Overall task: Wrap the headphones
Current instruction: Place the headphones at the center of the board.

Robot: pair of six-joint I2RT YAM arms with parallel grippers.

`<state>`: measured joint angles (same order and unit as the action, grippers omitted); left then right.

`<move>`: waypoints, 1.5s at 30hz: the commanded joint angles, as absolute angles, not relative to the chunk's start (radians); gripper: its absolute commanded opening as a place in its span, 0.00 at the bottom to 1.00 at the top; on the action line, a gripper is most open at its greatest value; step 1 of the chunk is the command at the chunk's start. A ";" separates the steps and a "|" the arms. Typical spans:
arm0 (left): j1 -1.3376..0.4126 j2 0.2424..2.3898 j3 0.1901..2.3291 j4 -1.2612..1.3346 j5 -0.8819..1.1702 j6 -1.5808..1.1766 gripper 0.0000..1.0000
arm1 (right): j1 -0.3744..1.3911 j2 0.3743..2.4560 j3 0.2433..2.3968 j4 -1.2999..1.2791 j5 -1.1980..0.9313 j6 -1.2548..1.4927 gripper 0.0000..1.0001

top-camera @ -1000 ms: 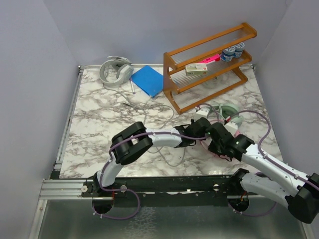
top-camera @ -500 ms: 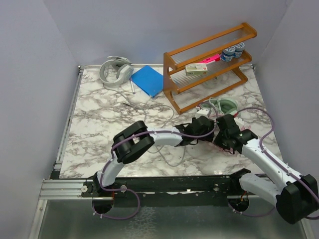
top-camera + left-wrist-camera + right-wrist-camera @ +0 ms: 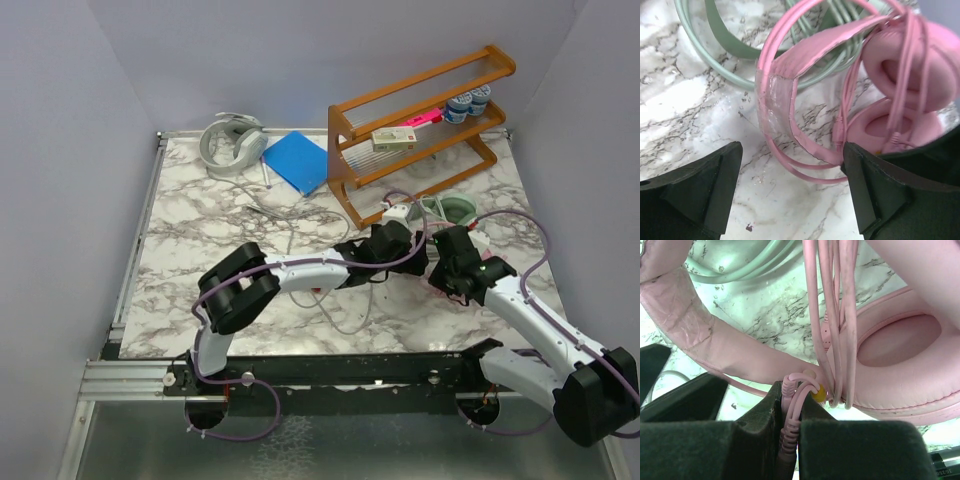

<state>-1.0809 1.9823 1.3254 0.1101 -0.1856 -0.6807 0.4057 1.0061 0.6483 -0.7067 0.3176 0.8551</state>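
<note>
Your right gripper [image 3: 790,407] is pinched tight on the pink cable [image 3: 812,315], which is bunched between its jaws close against the pink headphones [image 3: 900,345]. Your left gripper [image 3: 790,155] stands spread, one finger either side of their band on the table [image 3: 680,100]. From above, both arms reach inward and meet beside the mint headphones [image 3: 460,210], near the rack [image 3: 343,165]. Only that view shows you the grey headphones [image 3: 232,143], far left.

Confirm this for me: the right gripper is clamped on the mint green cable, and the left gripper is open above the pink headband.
One detail is wrong. The right gripper is clamped on the pink cable, not the mint green one; the right wrist view shows pink strands pinched in its jaws. The rest holds: the left gripper is open above the pink headband.
</note>
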 commanded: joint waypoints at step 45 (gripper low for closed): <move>-1.003 1.348 0.992 -0.028 -0.368 -0.616 0.89 | 0.399 1.214 0.809 -0.458 0.492 0.679 0.76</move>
<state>-1.0138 1.3872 1.0222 0.0170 -0.3325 -0.6289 0.4046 1.2037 0.7692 -0.5137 0.4816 0.7418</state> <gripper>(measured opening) 0.892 0.784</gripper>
